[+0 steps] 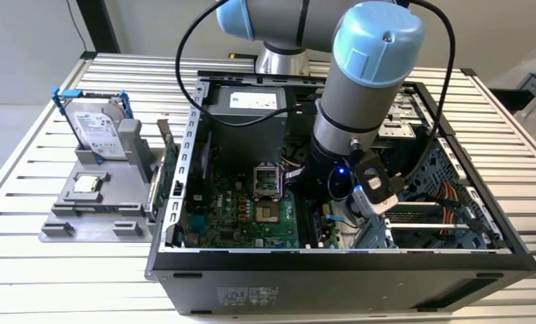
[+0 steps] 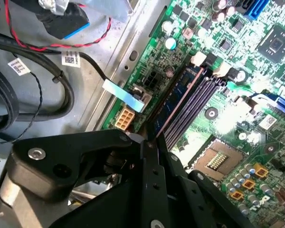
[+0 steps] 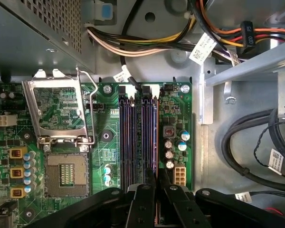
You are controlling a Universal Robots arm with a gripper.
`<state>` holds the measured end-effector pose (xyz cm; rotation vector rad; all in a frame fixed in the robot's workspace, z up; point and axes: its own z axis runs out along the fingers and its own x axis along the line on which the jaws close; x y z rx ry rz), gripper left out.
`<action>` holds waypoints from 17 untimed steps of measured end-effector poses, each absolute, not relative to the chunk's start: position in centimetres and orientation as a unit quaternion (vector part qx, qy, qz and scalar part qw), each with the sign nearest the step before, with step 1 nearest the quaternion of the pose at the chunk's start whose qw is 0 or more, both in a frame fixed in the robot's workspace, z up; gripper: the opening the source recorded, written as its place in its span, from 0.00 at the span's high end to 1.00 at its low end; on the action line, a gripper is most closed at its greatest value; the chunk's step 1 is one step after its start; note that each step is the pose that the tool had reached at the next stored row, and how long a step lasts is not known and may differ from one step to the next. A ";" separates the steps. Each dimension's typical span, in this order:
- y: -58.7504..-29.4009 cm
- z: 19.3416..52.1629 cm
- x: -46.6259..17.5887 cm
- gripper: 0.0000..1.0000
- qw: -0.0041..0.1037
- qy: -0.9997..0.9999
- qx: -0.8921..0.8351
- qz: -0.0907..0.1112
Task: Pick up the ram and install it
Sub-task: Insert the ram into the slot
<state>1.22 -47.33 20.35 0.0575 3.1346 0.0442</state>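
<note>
The ram (image 3: 155, 137) is a slim dark stick standing on edge in the outermost black motherboard slot, next to the board's edge. In the second wrist view the ram (image 2: 178, 97) shows its bare dark blue circuit board. My gripper (image 3: 156, 178) is directly over one end of it, its black fingers (image 2: 154, 166) drawn close on the stick's thin top edge. In the exterior view the gripper (image 1: 315, 196) reaches down into the open computer case (image 1: 340, 260), with its fingertips hidden behind the arm. The neighbouring slots (image 3: 128, 137) stand empty.
An open processor socket (image 3: 66, 173) lies beside the slots. Bundled cables (image 3: 156, 42) cross above the board, and thick black cables (image 2: 33, 80) lie outside its edge. Left of the case, a grey holder (image 1: 97, 216) carries a hard drive (image 1: 97, 128) and a processor chip (image 1: 88, 183).
</note>
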 end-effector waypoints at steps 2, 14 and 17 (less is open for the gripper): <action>-47.3 20.3 1.2 1.00 0.003 1.000 0.018 0.014; -47.3 21.9 1.2 0.00 0.003 1.000 0.018 0.014; -47.3 23.3 1.2 0.00 0.003 1.000 0.018 0.014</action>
